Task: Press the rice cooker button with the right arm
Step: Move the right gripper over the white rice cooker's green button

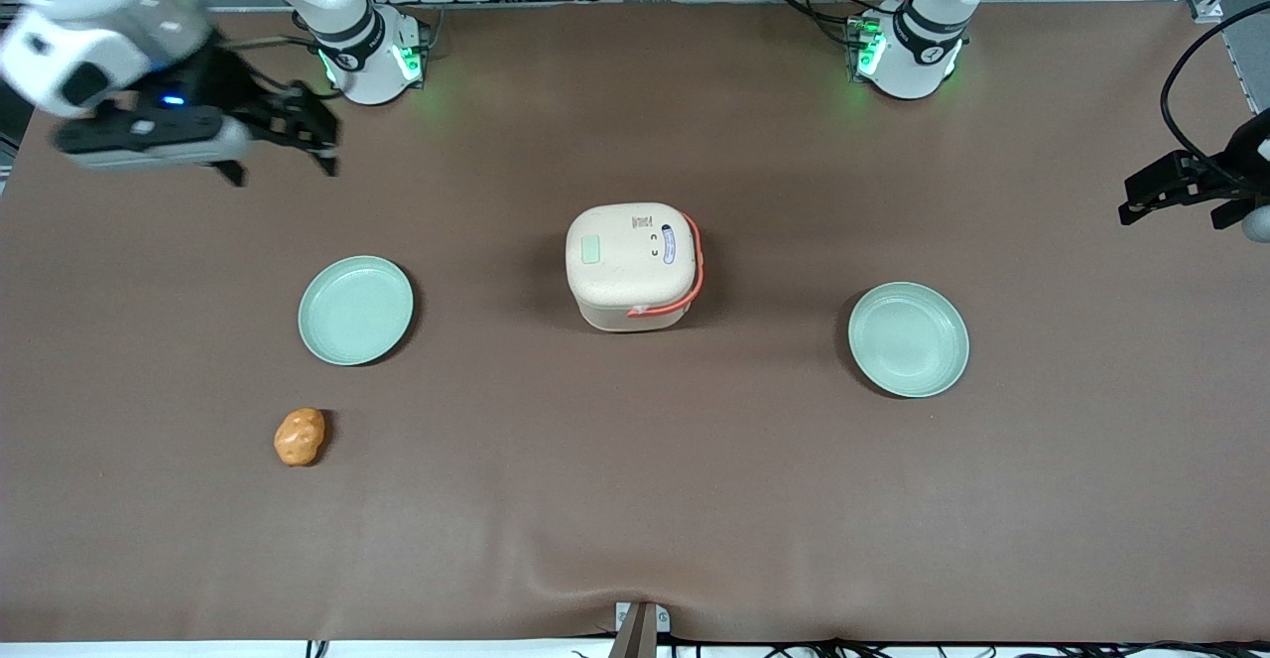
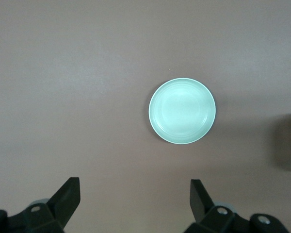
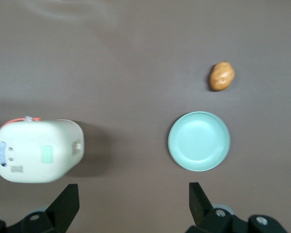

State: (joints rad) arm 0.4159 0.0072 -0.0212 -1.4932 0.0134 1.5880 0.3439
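A: Hanging high over the working arm's end of the table [image 1: 635,499], the right arm [image 1: 109,33] carries its pincer [image 1: 283,167] well clear of the brown cloth. Nothing is between the fingers [image 3: 68,204]; they stand wide apart.

B: And the rice cooker [image 1: 631,266]?

A: Well apart from the pincer, out at the middle of the table and nearer to the front camera than the pincer is. It stands upright with its lid down, the coral-red handle [image 1: 695,271] folded along the side that faces the parked arm's end. From the right wrist view the cooker [image 3: 36,150] appears whole, with a pale green patch [image 3: 47,154] on its lid.

B: What lies closer to the pincer?

A: A pale green plate [image 1: 355,310], lying nearer to the front camera than the pincer and between it and a small orange lumpy thing [image 1: 300,437]. The plate has nothing on it. The orange thing lies on the cloth near the plate, not touching it, nearer still to the camera.

B: Anything else?

A: A second green plate [image 1: 909,338], far from the pincer, toward the parked arm's end, with the cooker between the two plates. Neither plate touches the cooker.
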